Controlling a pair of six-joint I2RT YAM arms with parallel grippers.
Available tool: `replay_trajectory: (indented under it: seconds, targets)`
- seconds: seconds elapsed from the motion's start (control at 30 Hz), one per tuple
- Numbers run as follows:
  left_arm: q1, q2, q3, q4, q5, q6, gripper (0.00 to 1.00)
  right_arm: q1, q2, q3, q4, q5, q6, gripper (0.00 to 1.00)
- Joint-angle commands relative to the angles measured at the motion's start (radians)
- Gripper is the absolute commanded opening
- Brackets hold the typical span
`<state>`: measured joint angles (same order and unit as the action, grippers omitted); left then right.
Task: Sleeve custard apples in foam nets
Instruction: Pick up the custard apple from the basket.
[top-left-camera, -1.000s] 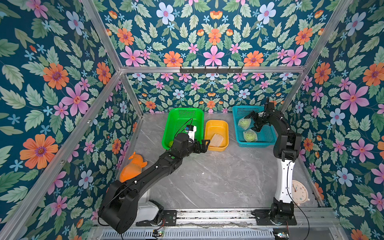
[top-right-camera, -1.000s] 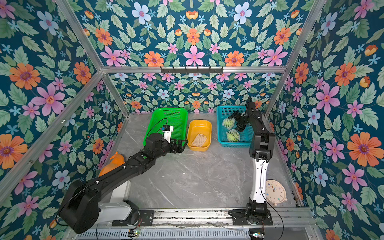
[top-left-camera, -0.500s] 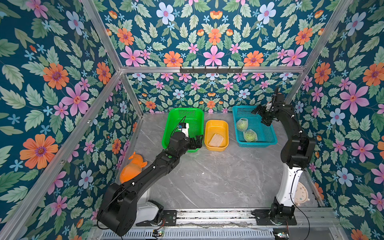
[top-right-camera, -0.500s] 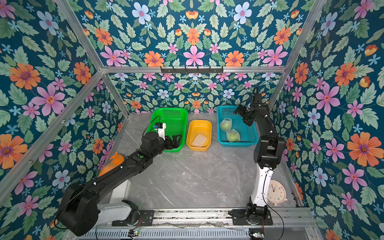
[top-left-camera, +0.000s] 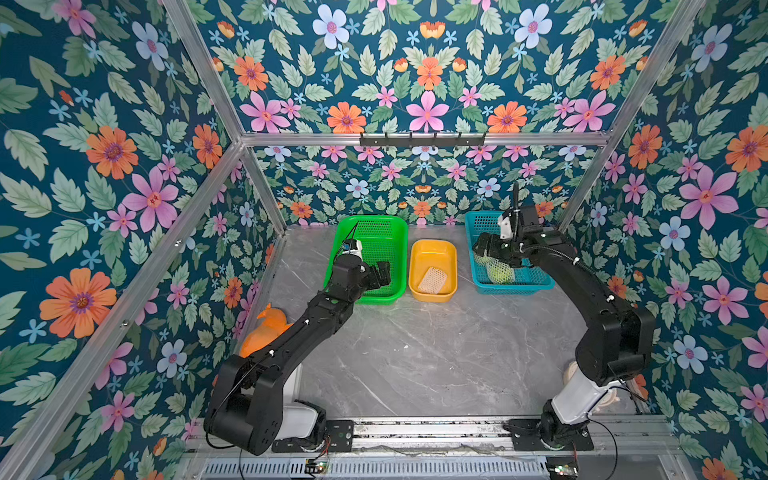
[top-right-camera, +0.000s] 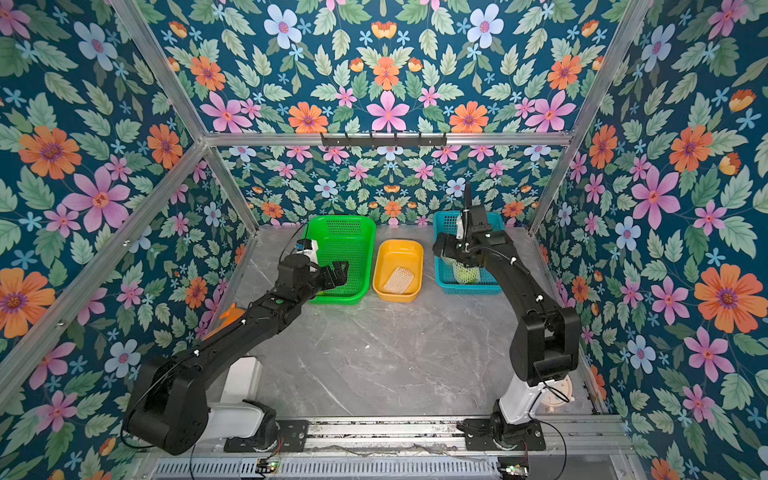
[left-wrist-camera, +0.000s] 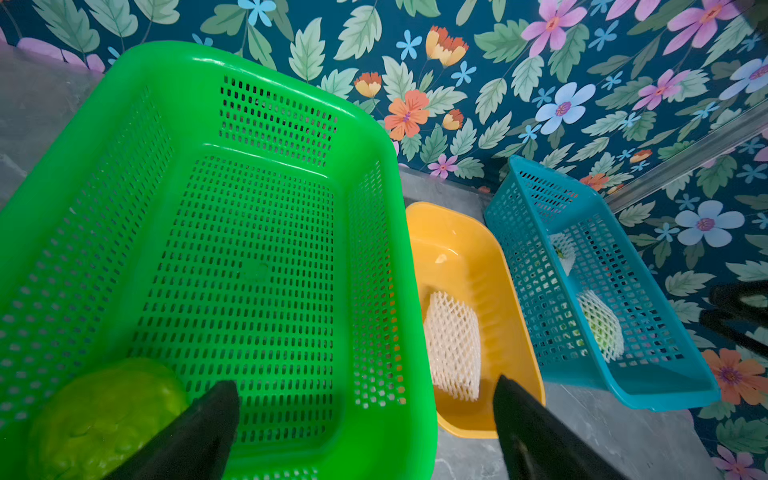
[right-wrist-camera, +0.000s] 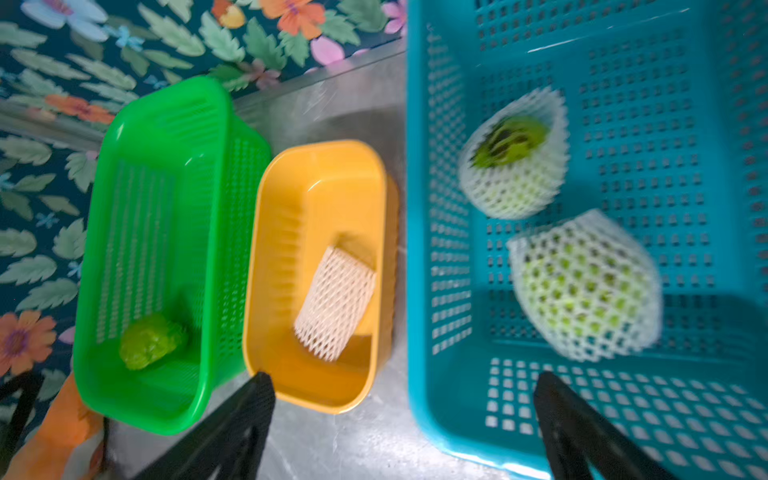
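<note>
One bare custard apple (left-wrist-camera: 104, 415) lies in the near corner of the green basket (left-wrist-camera: 270, 124), close against its wall. The left tool (left-wrist-camera: 363, 386) hangs above this basket with its jaws wide apart and nothing between them; the fingers are well above the fruit and do not touch it. One flat foam net (left-wrist-camera: 453, 345) lies alone in the yellow tray (left-wrist-camera: 457, 232), which stands between the two baskets on the surface. Two sleeved custard apples (right-wrist-camera: 513, 166) rest in the blue basket (right-wrist-camera: 623, 83), near each other. The right tool (right-wrist-camera: 403, 378) is over the near edge of that basket, its jaws also apart and empty.

The bare fruit looks round, bumpy and probably rather heavy for its size. Its skin is likely easy to bruise, so a gentle grip across the widest part seems best. Because it sits in the corner, one jaw has little room by the wall, and the fruit may roll away.

The net is surely very light and soft. It will fold under any pressure. It seems wise to pinch only one edge of an open end, so that the mouth can be stretched over the fruit.
</note>
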<state>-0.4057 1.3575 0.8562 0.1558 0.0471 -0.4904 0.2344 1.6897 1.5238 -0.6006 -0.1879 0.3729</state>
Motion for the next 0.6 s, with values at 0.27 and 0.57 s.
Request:
replay_trajectory:
  seconds: [0.27,0.57]
  targets:
    - [0.072,0.082,0.171,-0.246,-0.115,0.178,0.99,0.293,-0.096,-0.157,0.092,0.128,0.023,0.99]
    - [0.101,0.237,0.333,-0.520,-0.138,0.224,0.91,0.330,-0.103,-0.192,0.124,0.117,0.052,0.99]
